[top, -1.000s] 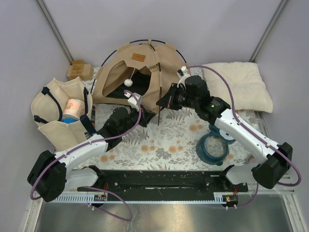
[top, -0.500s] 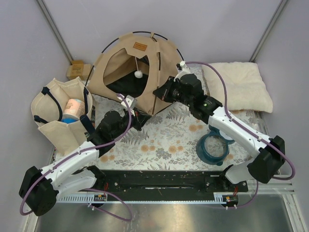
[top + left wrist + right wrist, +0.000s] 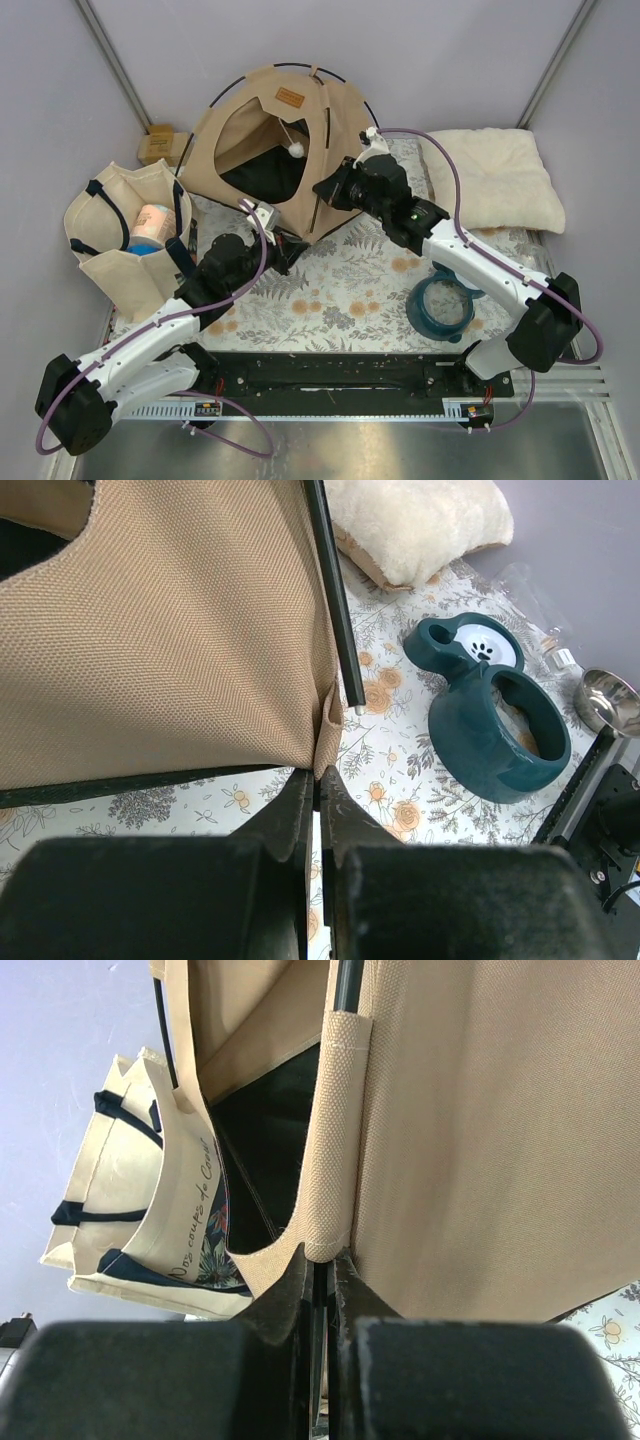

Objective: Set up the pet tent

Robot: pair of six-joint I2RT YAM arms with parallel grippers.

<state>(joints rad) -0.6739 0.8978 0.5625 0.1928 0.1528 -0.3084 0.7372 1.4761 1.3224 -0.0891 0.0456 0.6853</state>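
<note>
Although raised into a dome on the far side of the floral mat (image 3: 350, 280), judged not fully set up: pet tent (image 3: 285, 150), tan canvas, black trim, white pompom (image 3: 296, 149) hanging in the doorway. Left claw (image 3: 318, 780): closed tight on the tent's lower front corner directly ahead of the fingertips, apparently to pin the hem down and keep the canvas taut. Just above and right of that claw, dark pole (image 3: 335, 590), tip free over the mat, seated in no visible pocket. Right claw (image 3: 320, 1260): shut on what looks like the same kind of pole at the mouth of a canvas sleeve (image 3: 335, 1130) just above the fingertips, probably to brace or steer the frame. Beyond that claw, to its left: beige tote bag (image 3: 150, 1190). Right of the left claw: teal pet water dispenser (image 3: 470, 730), cream fluffy pillow (image 3: 420, 520), steel bowl (image 3: 605, 700).
</note>
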